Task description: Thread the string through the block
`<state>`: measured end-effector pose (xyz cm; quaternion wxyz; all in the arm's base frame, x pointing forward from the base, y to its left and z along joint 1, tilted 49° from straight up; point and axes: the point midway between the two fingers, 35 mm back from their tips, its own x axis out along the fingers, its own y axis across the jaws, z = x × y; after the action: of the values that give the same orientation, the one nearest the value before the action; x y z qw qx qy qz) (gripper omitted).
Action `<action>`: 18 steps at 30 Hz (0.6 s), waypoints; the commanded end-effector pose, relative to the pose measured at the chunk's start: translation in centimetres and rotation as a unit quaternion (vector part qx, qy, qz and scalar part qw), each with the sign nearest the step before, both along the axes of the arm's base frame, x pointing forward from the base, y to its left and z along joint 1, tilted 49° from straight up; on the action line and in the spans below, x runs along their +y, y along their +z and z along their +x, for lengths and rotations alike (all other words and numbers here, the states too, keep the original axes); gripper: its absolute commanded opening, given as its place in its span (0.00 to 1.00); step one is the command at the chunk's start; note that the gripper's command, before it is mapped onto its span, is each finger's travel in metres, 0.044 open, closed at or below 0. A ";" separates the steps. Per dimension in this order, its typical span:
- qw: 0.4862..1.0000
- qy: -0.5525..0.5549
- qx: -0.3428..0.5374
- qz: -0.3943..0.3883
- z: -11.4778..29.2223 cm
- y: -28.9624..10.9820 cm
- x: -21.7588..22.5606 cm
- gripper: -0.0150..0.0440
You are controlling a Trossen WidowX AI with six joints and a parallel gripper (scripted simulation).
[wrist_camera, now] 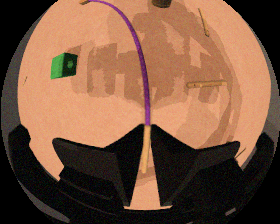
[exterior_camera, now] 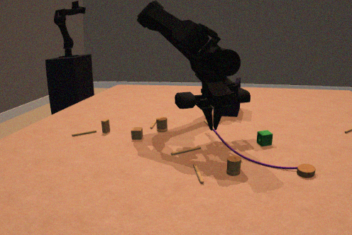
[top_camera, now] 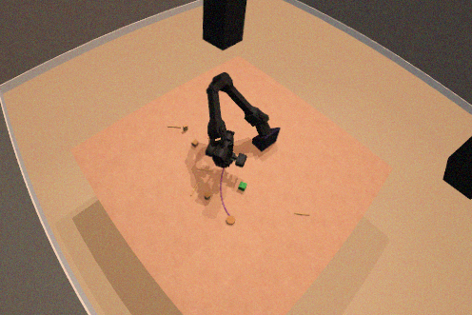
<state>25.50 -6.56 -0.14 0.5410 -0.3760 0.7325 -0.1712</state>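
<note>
Matte black, blocky arm (exterior_camera: 184, 35) with tapered claw (exterior_camera: 213, 122).

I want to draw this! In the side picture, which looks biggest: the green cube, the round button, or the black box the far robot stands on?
1. Black box, biggest by far, though farthest back.
2. Round button and green cube look too alike to rank: the button is wider, the cube taller.
</note>
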 end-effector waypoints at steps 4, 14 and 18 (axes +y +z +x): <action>1.000 0.000 -0.005 0.002 0.3 0.7 0.9 0.25; 1.000 0.000 -0.004 0.001 0.4 1.6 1.9 0.25; 1.000 0.000 -0.004 0.001 0.4 2.0 2.2 0.25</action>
<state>25.73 -4.84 1.43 0.5408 -0.3761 0.7326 -0.1715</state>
